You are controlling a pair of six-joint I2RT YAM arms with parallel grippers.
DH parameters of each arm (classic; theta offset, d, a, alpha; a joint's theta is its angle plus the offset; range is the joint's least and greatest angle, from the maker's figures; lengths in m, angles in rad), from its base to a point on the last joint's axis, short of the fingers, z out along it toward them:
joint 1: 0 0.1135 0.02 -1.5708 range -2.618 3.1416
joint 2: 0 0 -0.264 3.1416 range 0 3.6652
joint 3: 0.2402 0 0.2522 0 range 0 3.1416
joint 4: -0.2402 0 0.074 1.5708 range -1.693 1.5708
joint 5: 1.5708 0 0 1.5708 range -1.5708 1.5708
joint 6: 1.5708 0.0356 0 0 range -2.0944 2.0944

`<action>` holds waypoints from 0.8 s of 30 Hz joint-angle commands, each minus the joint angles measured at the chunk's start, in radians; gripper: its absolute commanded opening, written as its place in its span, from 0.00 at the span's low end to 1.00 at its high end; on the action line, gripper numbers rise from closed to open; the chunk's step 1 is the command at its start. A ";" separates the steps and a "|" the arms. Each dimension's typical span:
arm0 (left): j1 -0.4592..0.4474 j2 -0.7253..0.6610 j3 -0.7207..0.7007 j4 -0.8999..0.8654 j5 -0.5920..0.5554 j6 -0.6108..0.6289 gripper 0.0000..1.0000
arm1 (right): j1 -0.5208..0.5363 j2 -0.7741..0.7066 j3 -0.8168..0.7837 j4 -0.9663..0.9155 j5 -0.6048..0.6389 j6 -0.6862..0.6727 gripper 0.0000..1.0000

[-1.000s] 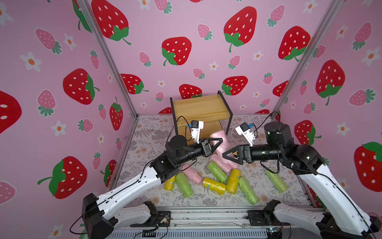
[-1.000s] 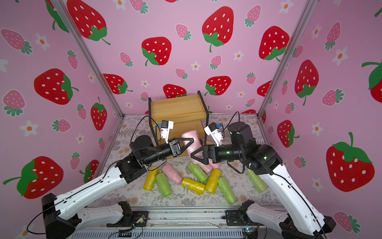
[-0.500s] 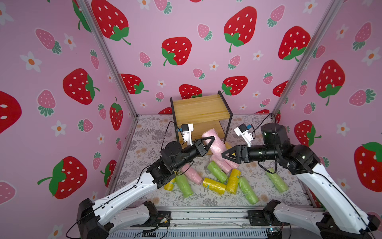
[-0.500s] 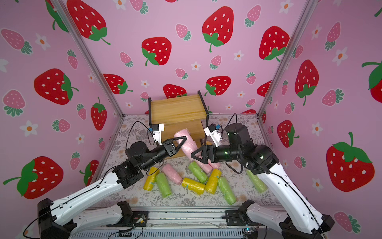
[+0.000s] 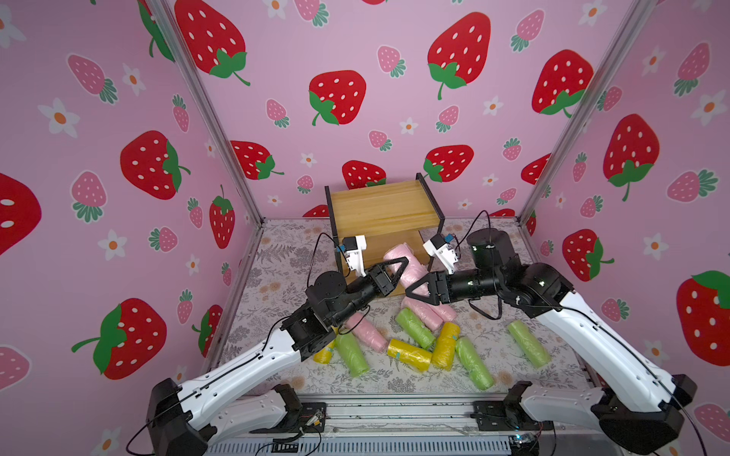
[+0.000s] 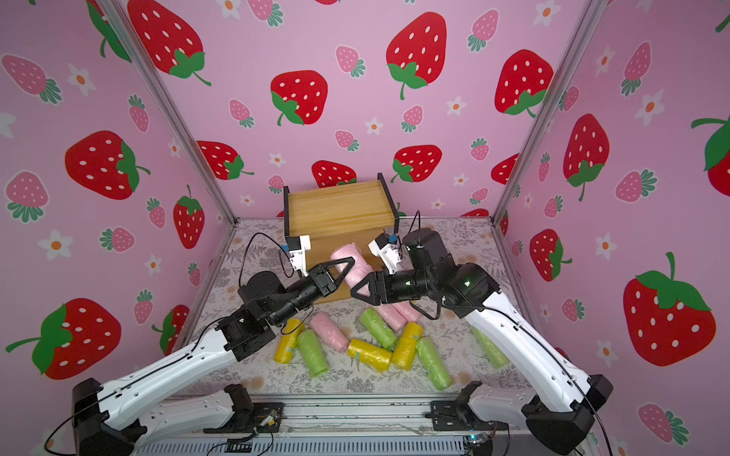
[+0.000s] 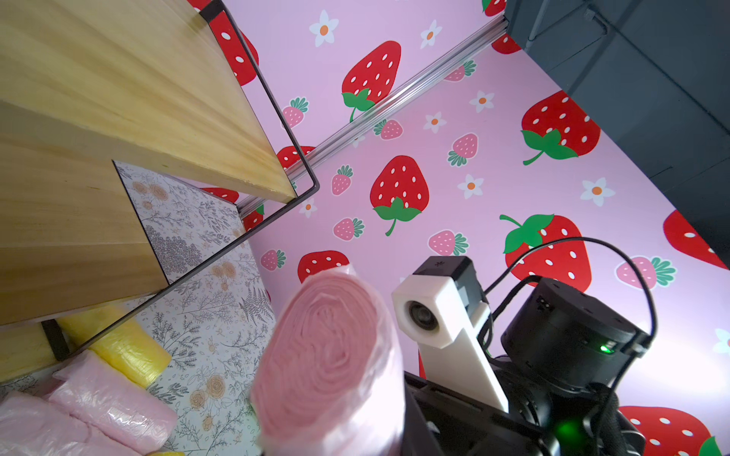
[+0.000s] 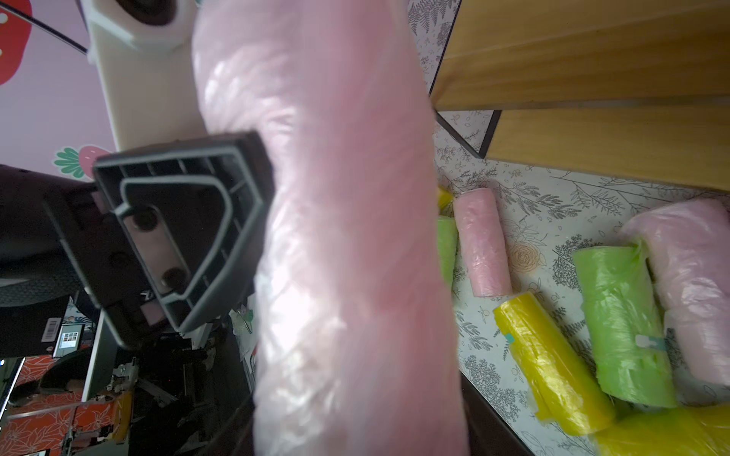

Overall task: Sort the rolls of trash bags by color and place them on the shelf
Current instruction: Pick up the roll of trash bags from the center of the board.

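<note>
With no roll seen on the boards of the shelf (image 5: 379, 207) that show, the sorting is judged barely begun: one pink roll (image 5: 412, 268) is held aloft just before the shelf, clamped in the left gripper (image 5: 398, 268) (whether the jaws of the right gripper (image 5: 415, 287), at its lower end, have closed cannot be told), and the other rolls (image 5: 409, 354) are scattered on the mat (image 5: 284, 268) before the shelf.

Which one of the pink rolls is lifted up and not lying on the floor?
The pink roll gripped by the left hand, in front of the shelf. The other pink rolls all lie on the floor.
</note>
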 commanded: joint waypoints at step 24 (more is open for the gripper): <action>-0.002 -0.065 0.074 -0.127 -0.090 0.040 0.87 | 0.025 -0.001 0.129 -0.069 0.132 -0.071 0.00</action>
